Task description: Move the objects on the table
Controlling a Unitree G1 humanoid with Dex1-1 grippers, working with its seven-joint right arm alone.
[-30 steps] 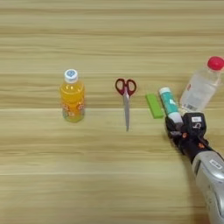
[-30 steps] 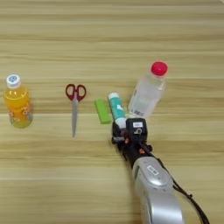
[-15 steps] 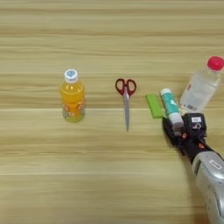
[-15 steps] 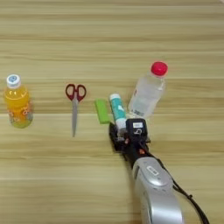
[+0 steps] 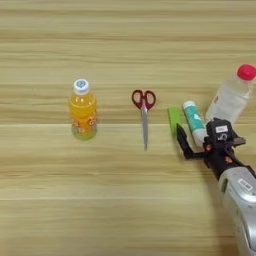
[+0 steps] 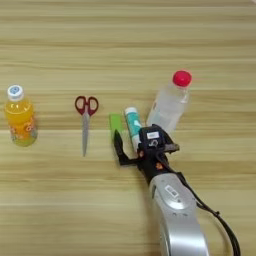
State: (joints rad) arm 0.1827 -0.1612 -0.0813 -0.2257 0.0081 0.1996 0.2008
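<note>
Stick (image 6: 133, 127) lying on the bench (image 6: 128, 45) between green block (image 6: 115, 122) and clear bottle (image 6: 169, 102), gripper (image 6: 134, 150) with jaws apart at its near end, scissors (image 6: 86, 117) and orange bottle (image 6: 19, 121) further left.

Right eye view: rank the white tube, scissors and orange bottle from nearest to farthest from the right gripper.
1. White tube, right at the gripper, just beyond it.
2. Scissors, further left.
3. Orange bottle, far left.

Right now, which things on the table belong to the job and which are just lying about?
In the job: orange-drink bottle, red-handled scissors, white stick with teal label that the right gripper straddles, clear bottle with red cap, small green piece.
Lying about: nothing.
</note>
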